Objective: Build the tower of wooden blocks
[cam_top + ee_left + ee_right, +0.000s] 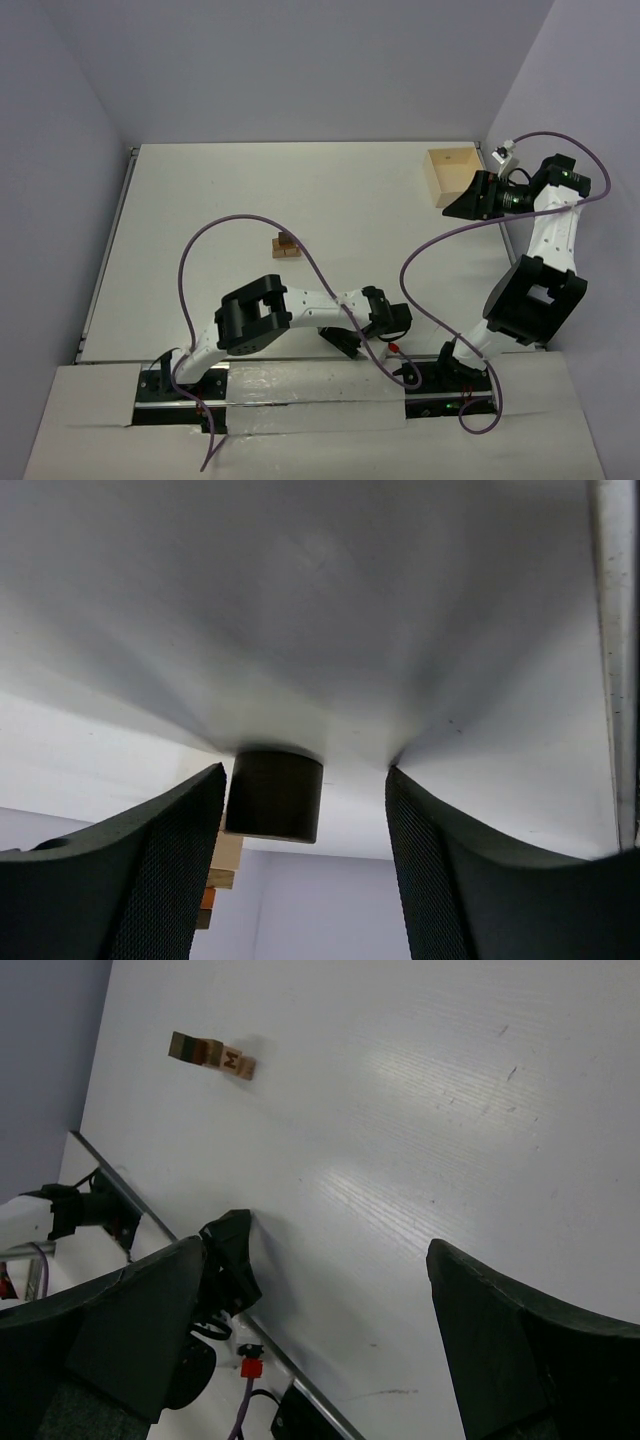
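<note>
The wood block tower (286, 245) is a tiny stack of tan and dark brown pieces at mid table. It also shows in the right wrist view (212, 1055) and, past the left finger, in the left wrist view (223, 865). My left gripper (345, 345) is low over the table's near edge, open. In the left wrist view a dark brown round block (275, 795) lies on the table between the fingers, close to the left finger (170, 860), not gripped; the gripper (303, 775) is wide apart. My right gripper (455, 205) is open and empty (318, 1250), raised at the far right.
A pale square wooden box (452, 172) with raised walls stands at the back right, just behind the right gripper. Purple cables loop over the table front. The table's metal edge rail (330, 1405) runs below the right gripper; the left gripper shows there too (228, 1260).
</note>
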{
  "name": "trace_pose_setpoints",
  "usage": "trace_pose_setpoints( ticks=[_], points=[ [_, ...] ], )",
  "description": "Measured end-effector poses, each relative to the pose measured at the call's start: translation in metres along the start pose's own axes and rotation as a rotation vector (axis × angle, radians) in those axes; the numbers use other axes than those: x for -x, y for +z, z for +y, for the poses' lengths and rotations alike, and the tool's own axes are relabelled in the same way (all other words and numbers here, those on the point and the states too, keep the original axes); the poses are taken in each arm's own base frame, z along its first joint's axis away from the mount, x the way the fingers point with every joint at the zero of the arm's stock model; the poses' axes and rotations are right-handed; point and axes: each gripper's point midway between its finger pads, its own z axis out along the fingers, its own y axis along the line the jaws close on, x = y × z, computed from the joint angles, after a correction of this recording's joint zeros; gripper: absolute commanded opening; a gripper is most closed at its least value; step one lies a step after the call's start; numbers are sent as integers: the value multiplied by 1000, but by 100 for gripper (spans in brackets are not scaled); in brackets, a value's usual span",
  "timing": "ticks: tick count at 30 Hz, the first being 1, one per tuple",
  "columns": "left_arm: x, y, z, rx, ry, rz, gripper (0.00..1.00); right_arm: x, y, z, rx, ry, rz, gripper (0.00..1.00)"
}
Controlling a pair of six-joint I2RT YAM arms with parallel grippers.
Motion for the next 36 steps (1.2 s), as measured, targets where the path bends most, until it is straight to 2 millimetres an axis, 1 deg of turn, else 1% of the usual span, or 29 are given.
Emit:
trace_pose_setpoints(
  ticks=[3, 8, 13, 16, 18, 21, 25, 27, 29, 32, 34, 36],
  points=[
    [-1, 1, 1, 8, -7, 7, 48, -1, 0, 1, 12, 0, 1, 100],
    [-4, 3, 3, 25, -12, 32, 32, -3, 3, 1, 37, 19, 7, 100],
    [-10, 5, 0, 28, -8, 51, 21, -3, 4, 2, 50, 26, 12, 100],
    [-12, 2, -5, 12, -21, 22, 15, -2, 4, 4, 63, 27, 7, 100],
    [-13, -6, -4, 5, -43, -18, 11, -1, 4, 5, 78, 31, 4, 100],
    [-17, -26, 3, 10, -107, -110, 1, -1, 6, 6, 101, 44, 4, 100],
    [-29, -70, 30, 48, -265, -297, 0, -1, 10, 7, 121, 55, 9, 100],
    [-42, -93, 45, 62, -371, -416, 0, -1, 13, 9, 127, 58, 14, 100],
    [-66, -116, 58, 75, -506, -530, 0, -2, 19, 11, 136, 62, 24, 100],
    [-115, -143, 81, 112, -756, -683, 0, -8, 32, 15, 143, 76, 50, 100],
    [-154, -156, 99, 169, -956, -782, 0, -13, 43, 19, 140, 86, 77, 100],
    [-187, -165, 104, 208, -1134, -850, 0, -18, 52, 24, 130, 76, 100, 100]
  ],
)
